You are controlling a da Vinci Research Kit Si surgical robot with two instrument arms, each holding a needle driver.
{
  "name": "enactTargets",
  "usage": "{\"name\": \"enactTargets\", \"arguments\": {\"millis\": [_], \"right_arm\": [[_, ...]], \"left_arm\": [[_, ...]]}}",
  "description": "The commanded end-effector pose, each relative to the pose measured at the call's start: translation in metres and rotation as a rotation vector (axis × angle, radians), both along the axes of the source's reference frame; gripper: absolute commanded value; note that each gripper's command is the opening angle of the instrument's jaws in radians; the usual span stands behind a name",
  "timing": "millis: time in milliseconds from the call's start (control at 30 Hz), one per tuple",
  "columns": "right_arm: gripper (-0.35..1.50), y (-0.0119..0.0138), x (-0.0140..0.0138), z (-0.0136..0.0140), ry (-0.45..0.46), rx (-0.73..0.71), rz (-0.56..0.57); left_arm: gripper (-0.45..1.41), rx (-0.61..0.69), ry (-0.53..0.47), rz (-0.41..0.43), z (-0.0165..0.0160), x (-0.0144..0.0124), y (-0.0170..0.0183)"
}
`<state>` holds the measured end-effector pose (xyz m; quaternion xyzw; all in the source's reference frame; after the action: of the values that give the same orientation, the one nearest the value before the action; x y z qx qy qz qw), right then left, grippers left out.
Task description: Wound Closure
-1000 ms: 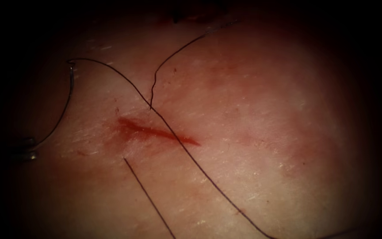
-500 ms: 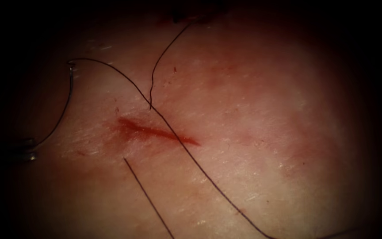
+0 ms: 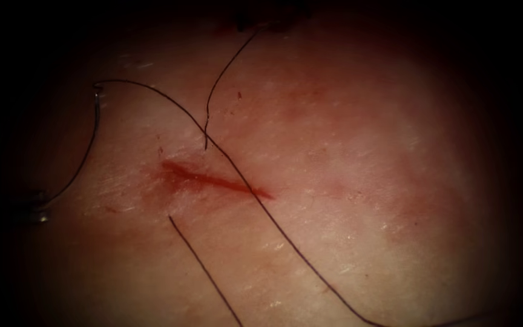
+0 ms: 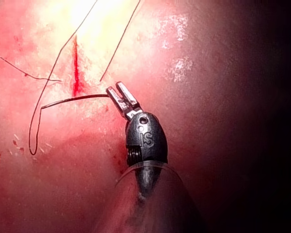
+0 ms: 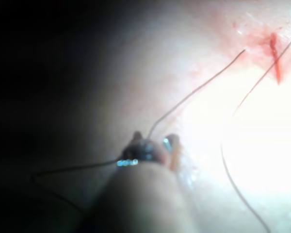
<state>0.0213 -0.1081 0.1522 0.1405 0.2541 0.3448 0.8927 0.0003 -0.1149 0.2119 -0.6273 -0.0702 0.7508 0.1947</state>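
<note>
The tissue has a short red cut in it. To the cut's left, my left tool is shut on the curved needle near its tip, and the needle is out of the tissue. In the left wrist view the jaws of that tool clamp the needle at its end. The long thread runs from the needle's tail across the cut toward the lower right. My right tool looks open, with thread passing by its tips.
A loose thread end rises from just above the cut toward the top edge. A straight stretch of the thread comes out of the tissue below the cut. Red fluid stains the tissue around the cut.
The loose thread end above the cut has moved to the left. The long thread has shifted slightly. The needle and left tool have stayed put.
</note>
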Motion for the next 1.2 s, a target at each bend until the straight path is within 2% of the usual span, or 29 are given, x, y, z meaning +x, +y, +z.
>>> {"name": "enactTargets", "arguments": {"millis": [33,200,367,567,800,1000,1200], "right_arm": [[1.47,-0.0005,0.0005,-0.0014,0.003,-0.007,0.01],[1.47,0.0016,-0.0006,-0.0039,0.026,-0.06,0.046],[1.47,0.0028,-0.0015,-0.0049,0.015,-0.095,0.081],[1.47,0.0032,-0.0022,-0.0052,0.016,-0.121,0.118],[1.47,0.0034,-0.0023,-0.0046,0.03,-0.129,0.129],[1.45,0.0039,-0.0023,-0.0049,0.044,-0.14,0.139],[1.45,0.0043,-0.0019,-0.0055,0.049,-0.146,0.14]], "left_arm": [[-0.45,0.005,-0.006,0.003,-0.0007,-0.0013,-0.0013],[-0.45,-0.011,-0.046,0.012,-0.0055,-0.0023,-0.0006],[-0.45,-0.042,-0.072,0.027,-0.0102,-0.0045,0.0002],[-0.45,-0.033,-0.118,0.053,-0.013,-0.0095,0.0014],[-0.45,-0.044,-0.162,0.072,-0.0154,-0.0165,0.0058],[-0.45,-0.043,-0.173,0.113,-0.0146,-0.0222,0.0094],[-0.45,-0.058,-0.162,0.137,-0.009,-0.0262,0.0109]]}}
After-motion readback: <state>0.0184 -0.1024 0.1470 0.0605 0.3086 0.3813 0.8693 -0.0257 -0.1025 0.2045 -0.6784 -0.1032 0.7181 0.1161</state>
